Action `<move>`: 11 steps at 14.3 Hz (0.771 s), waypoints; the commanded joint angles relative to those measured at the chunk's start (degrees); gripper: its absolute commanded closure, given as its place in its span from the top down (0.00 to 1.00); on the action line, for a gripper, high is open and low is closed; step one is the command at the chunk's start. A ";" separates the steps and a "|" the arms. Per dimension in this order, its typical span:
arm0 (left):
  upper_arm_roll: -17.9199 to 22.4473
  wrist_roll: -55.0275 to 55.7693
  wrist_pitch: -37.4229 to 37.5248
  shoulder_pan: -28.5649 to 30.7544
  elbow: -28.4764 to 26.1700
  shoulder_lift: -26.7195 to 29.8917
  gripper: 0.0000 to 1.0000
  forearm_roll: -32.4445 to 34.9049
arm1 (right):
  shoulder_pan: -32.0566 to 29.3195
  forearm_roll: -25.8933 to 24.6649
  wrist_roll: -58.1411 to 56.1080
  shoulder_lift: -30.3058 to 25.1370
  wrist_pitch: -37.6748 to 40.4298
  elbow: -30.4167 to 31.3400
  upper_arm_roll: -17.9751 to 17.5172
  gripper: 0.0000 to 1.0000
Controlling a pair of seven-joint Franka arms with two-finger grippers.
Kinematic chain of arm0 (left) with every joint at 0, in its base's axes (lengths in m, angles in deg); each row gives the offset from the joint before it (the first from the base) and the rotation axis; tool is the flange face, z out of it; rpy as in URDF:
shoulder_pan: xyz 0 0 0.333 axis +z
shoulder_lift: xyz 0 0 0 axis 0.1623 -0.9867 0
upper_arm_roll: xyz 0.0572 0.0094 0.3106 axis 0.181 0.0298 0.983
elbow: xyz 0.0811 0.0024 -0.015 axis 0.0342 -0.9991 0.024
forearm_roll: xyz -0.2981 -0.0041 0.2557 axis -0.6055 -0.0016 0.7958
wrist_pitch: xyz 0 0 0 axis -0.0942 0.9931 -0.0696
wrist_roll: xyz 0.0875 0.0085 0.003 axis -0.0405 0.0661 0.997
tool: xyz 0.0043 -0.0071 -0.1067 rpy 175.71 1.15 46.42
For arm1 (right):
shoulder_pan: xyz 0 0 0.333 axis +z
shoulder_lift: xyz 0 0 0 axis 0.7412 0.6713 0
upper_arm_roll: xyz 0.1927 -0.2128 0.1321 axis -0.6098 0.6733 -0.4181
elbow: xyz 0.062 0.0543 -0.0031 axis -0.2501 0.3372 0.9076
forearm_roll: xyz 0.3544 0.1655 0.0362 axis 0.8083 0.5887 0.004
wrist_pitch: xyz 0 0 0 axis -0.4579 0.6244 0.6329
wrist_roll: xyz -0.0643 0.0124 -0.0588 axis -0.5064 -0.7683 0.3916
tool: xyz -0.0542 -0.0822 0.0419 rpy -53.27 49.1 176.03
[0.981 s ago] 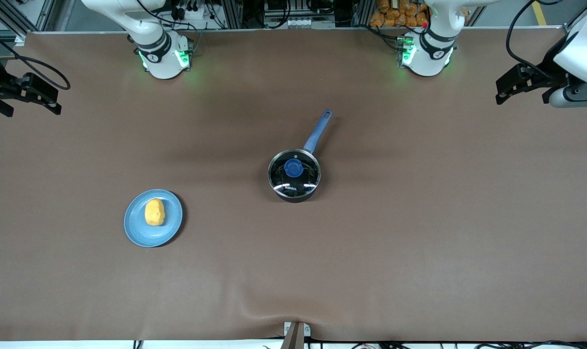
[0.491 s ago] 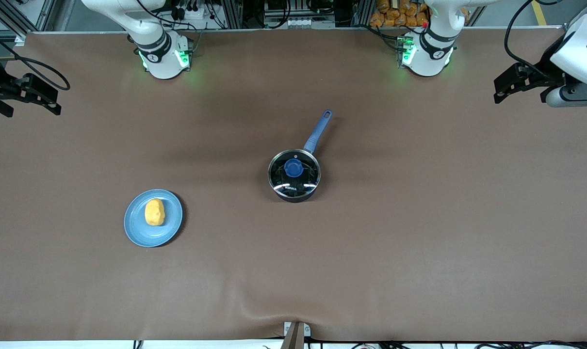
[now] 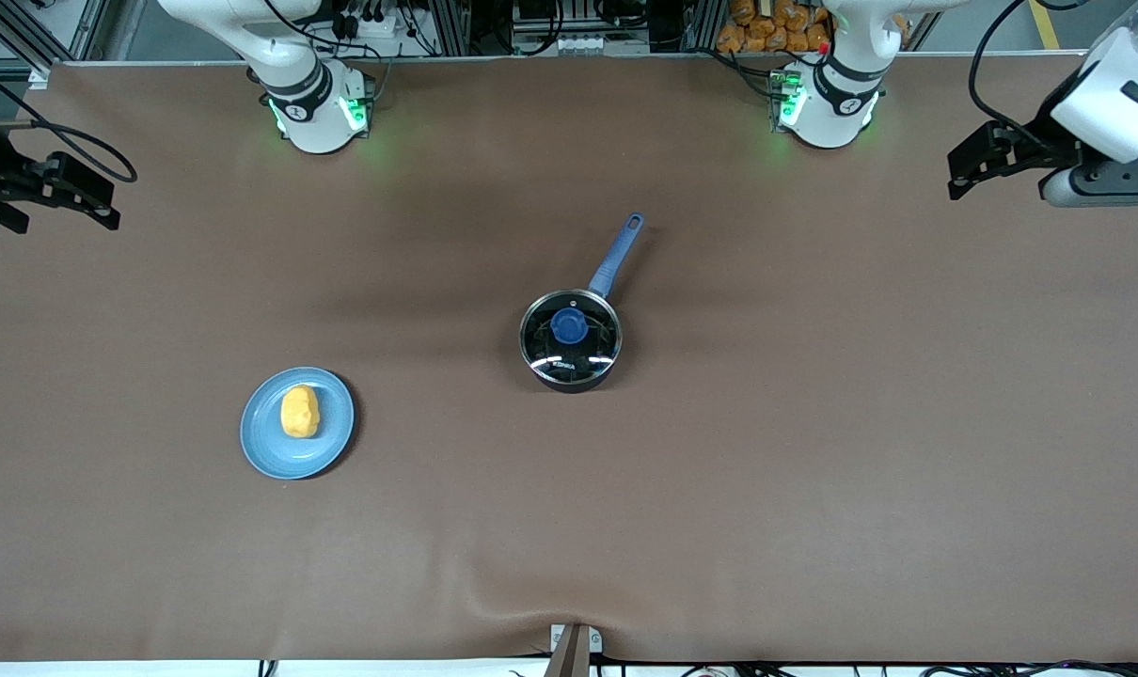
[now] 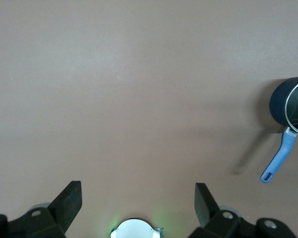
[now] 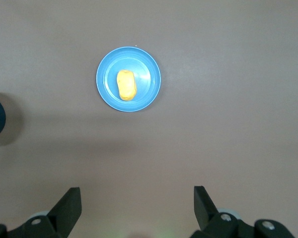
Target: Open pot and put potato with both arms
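A: Where did you have the pot (image 3: 570, 340) and the potato (image 3: 299, 412)?

B: Your pot sat mid-table, lid (image 3: 570, 329) on, its handle (image 3: 616, 255) pointing away from the front camera and a little toward the left arm's end. Your potato lay on the plate (image 3: 335, 442), nearer the front camera than the pot and toward the right arm's end, its long axis running roughly toward that camera.

A: And the pincers?

B: Your left pincer (image 4: 138, 203) hung high over the left arm's end of the table, fingers spread wide and empty. Your right pincer (image 5: 137, 203) hung over the right arm's end, just as wide and empty.

A: Which arm suited which?

B: I'd judge the right arm was better placed for the potato, since the plate lay on its side. The left arm then fell to the lid knob (image 3: 569, 325), with the pot lying toward mid-table from its pincer.
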 commanded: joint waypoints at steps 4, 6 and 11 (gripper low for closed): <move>-2.10 4.05 0.18 -0.24 0.74 -1.15 1.00 0.12 | -0.96 0.40 0.65 0.16 -1.25 0.45 -0.44 1.00; -2.19 4.06 0.27 -0.07 0.74 -1.16 1.00 0.21 | -1.48 0.58 0.65 -0.10 -7.02 5.53 -0.44 1.00; -2.19 4.06 0.27 0.20 0.83 -1.07 1.00 0.21 | -1.92 0.76 0.65 0.68 -13.28 9.50 -0.44 1.00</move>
